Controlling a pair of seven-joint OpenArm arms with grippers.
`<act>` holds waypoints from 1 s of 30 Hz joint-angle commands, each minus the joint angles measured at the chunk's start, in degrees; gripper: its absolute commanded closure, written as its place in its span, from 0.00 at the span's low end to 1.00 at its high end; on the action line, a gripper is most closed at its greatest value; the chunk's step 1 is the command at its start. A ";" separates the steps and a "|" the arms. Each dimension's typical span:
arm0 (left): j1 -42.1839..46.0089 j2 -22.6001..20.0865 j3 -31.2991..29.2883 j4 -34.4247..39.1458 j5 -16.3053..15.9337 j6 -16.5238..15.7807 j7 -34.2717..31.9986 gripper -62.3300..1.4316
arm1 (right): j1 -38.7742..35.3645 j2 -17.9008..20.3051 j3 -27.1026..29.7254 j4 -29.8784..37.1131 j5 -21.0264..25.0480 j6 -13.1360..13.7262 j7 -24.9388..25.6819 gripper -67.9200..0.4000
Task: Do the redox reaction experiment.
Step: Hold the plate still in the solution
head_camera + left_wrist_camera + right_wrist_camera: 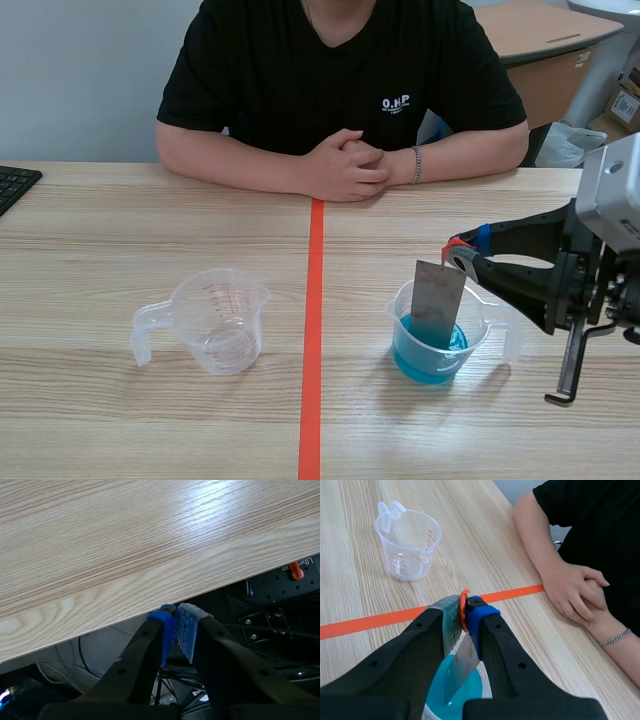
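The right gripper (462,255) was pinched on a small orange-red piece at the top edge of a grey metal strip (438,303), which hung straight down under its fingertips. The strip's lower end stood in blue liquid (425,365) inside a clear beaker (396,312) directly below the gripper, and the liquid filled roughly the bottom half. Ahead of that gripper, well apart and past the orange-red tape line, sat a clear measuring cup (218,320) with red scale marks, upright and apparently empty. Wooden table (100,250) stretched between the two vessels. A person's clasped hands (345,165) rested on the far edge. The left gripper (177,630) had its fingers pressed together on nothing, just off the table's near edge.
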 commanded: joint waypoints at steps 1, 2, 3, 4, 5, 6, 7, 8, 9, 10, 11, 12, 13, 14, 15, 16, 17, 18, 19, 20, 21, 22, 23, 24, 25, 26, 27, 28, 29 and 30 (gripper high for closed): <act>0.11 0.15 -0.24 0.35 0.00 0.07 -0.37 0.91 | 0.09 0.81 0.17 0.11 -0.04 0.28 0.42 0.97; 0.11 0.15 -0.24 0.35 0.00 0.07 -0.37 0.91 | 0.09 0.83 0.20 0.11 -0.04 0.28 0.44 0.97; 0.11 0.15 -0.24 0.35 0.00 0.07 -0.37 0.91 | 0.07 0.83 0.22 0.11 -0.04 0.28 0.42 0.97; 0.11 0.15 -0.24 0.35 0.00 0.07 -0.37 0.91 | 0.07 0.85 0.22 0.11 -0.04 0.28 0.44 0.97; 0.11 0.15 -0.24 0.35 0.00 0.07 -0.37 0.91 | 0.07 0.98 0.22 0.13 -0.02 0.28 0.50 0.97; 0.11 0.15 -0.24 0.35 0.00 0.07 -0.37 0.91 | 0.07 1.14 0.22 0.13 -0.02 0.28 0.94 0.97; 0.11 0.15 -0.24 0.35 0.00 0.07 -0.37 0.91 | 0.07 1.31 0.22 0.17 -0.02 0.28 1.31 0.97; 0.11 0.15 -0.24 0.35 0.00 0.07 -0.37 0.91 | 0.07 1.51 0.22 0.26 -0.02 0.28 1.55 0.97; 0.11 0.15 -0.24 0.35 0.00 0.07 -0.37 0.91 | 0.04 1.79 0.31 0.33 -0.02 0.28 1.70 0.97; 0.11 0.15 -0.24 0.35 0.00 0.07 -0.37 0.91 | 0.02 2.05 0.48 0.35 0.00 0.28 1.86 0.97; 0.11 0.15 -0.24 0.35 0.00 0.07 -0.37 0.91 | -0.11 2.19 0.81 0.35 0.00 0.28 1.92 0.97; 0.11 0.15 -0.24 0.35 0.00 0.07 -0.37 0.91 | -0.13 2.29 1.07 0.35 0.00 0.31 2.08 0.97; 0.11 0.15 -0.24 0.35 0.00 0.07 -0.37 0.91 | -0.13 2.45 1.33 0.35 0.00 0.31 2.23 0.97; 0.11 0.15 -0.24 0.35 0.00 0.07 -0.37 0.91 | -0.13 2.71 1.49 0.35 0.00 0.31 2.54 0.97; 0.11 0.15 -0.24 0.35 0.00 0.07 -0.37 0.91 | -0.13 2.91 1.64 0.39 0.02 0.31 2.95 0.97; 0.11 0.15 -0.24 0.35 0.00 0.07 -0.37 0.91 | -0.11 3.17 1.73 0.42 0.02 0.31 3.41 0.97; 0.11 0.15 -0.24 0.35 0.00 0.07 -0.37 0.91 | -0.11 3.41 1.92 0.48 0.02 0.31 3.63 0.97; 0.11 0.15 -0.24 0.35 0.00 0.07 -0.37 0.91 | -0.11 3.69 2.03 0.55 0.04 0.31 3.91 0.97; 0.11 0.15 -0.24 0.35 0.00 0.07 -0.37 0.91 | -0.11 3.93 2.12 0.55 0.04 0.31 4.42 0.97; 0.11 0.15 -0.24 0.35 0.00 0.07 -0.37 0.91 | -0.13 4.22 2.23 0.55 0.04 0.31 4.79 0.97; 0.11 0.15 -0.24 0.35 0.00 0.07 -0.37 0.91 | -0.13 4.59 2.23 0.55 0.04 0.31 5.14 0.97; 0.11 0.15 -0.24 0.35 0.00 0.07 -0.37 0.91 | -0.13 4.96 2.23 0.55 0.04 0.31 5.79 0.97; 0.11 0.15 -0.24 0.35 0.00 0.07 -0.37 0.91 | -0.13 5.31 2.27 0.55 0.04 0.31 6.45 0.97; 0.11 0.15 -0.24 0.35 0.00 0.07 -0.37 0.91 | -0.13 5.64 2.27 0.55 0.04 0.31 7.10 0.97; 0.11 0.15 -0.24 0.35 0.00 0.07 -0.37 0.91 | -0.13 5.88 2.34 0.55 0.04 0.31 7.69 0.97; 0.11 0.15 -0.24 0.35 0.00 0.07 -0.37 0.91 | -0.13 6.05 2.40 0.55 0.04 0.31 8.09 0.97; 0.11 0.15 -0.24 0.35 0.00 0.07 -0.37 0.91 | -0.13 6.27 2.49 0.55 0.04 0.33 8.41 0.97; 0.11 0.15 -0.24 0.35 0.00 0.07 -0.37 0.91 | -0.13 6.60 2.49 0.55 0.04 0.31 8.76 0.97; 0.11 0.15 -0.24 0.35 0.00 0.07 -0.37 0.91 | -0.13 6.88 2.58 0.55 0.04 0.33 9.09 0.97; 0.11 0.15 -0.24 0.35 0.00 0.07 -0.37 0.91 | -0.17 7.10 2.75 0.55 0.04 0.33 9.42 0.97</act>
